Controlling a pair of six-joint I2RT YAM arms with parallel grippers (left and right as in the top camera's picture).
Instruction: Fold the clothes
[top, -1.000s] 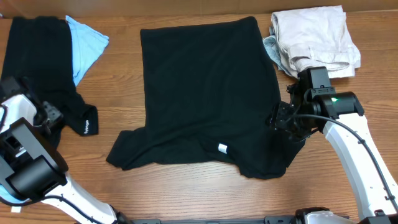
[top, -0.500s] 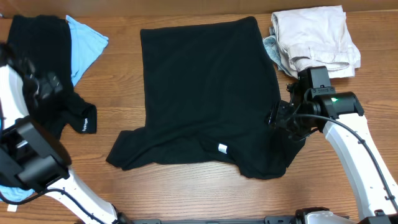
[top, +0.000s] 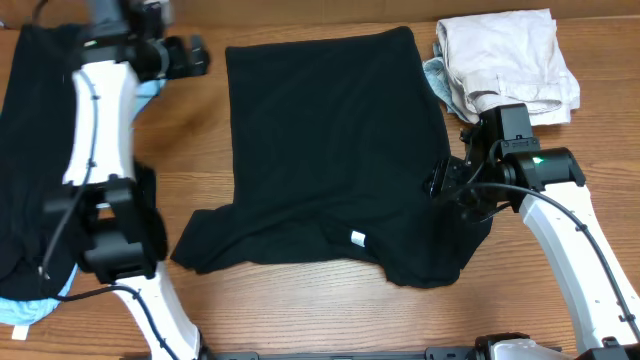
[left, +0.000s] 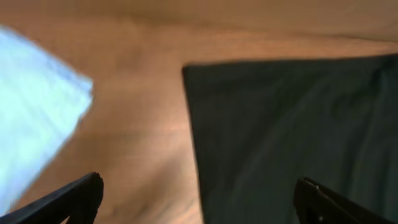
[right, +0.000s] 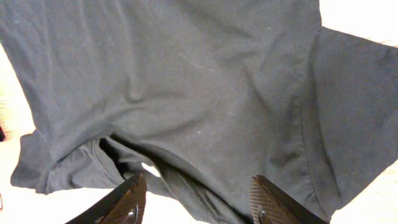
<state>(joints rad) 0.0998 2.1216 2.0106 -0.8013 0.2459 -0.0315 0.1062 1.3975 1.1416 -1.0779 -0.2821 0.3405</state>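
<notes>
T-shirt (top: 330, 150) of matte black knit lies rumpled across woodgrain table (top: 195, 150)

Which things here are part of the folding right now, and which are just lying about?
In the job: black T-shirt, right end effector, left end effector, both open.
Lying about for now: beige pile, blue garment, left black garment.
</notes>
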